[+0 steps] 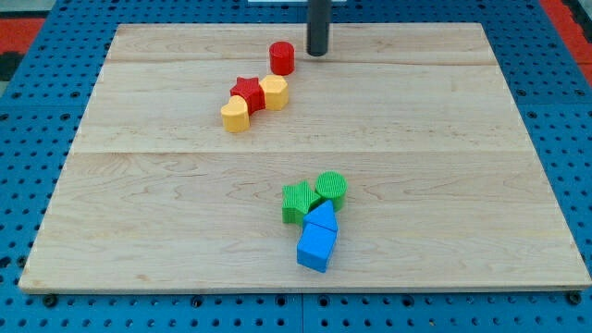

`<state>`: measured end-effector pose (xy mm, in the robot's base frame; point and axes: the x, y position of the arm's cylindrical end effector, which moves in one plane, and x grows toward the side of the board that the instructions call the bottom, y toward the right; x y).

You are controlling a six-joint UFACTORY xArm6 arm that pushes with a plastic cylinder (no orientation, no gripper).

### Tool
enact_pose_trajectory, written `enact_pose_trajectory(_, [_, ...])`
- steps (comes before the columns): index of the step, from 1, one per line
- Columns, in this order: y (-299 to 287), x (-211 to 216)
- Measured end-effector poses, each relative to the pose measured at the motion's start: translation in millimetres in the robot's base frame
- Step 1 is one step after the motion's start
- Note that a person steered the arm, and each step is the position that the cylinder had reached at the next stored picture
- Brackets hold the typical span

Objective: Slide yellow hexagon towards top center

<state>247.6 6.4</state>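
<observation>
The yellow hexagon (275,92) lies in the upper middle of the wooden board (444,185), touching the right side of a red star (247,92). A second yellow block (236,116), rounded, touches the star's lower left. A red cylinder (282,57) stands above and just right of the hexagon. My tip (317,53) rests near the board's top center, right of the red cylinder and above-right of the hexagon, apart from both.
A green star (298,200) and a green cylinder (331,188) sit in the lower middle. Two blue blocks (319,239) touch them from below. The board lies on a blue pegboard (28,111).
</observation>
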Motion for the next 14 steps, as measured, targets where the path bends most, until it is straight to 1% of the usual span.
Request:
enact_pose_trajectory(1, [-44.5,23.8])
enact_pose_trajectory(2, [-14.3,28.4])
enact_pose_trajectory(3, [91.3,36.1])
enact_pose_trajectory(4, [128.2,116.1])
enact_pose_trajectory(5, [56.8,155.5])
enact_pose_trajectory(7, [-29.0,110.7])
enact_pose_trajectory(8, [-33.0,116.5])
enact_pose_trajectory(9, [-16.5,138.1])
enact_pose_trajectory(10, [-20.8,118.7])
enact_pose_trajectory(11, [-16.9,107.9])
enact_pose_trajectory(12, [2.1,126.9])
enact_pose_trajectory(13, [-45.8,124.2])
enact_pose_trajectory(14, [-74.3,108.2])
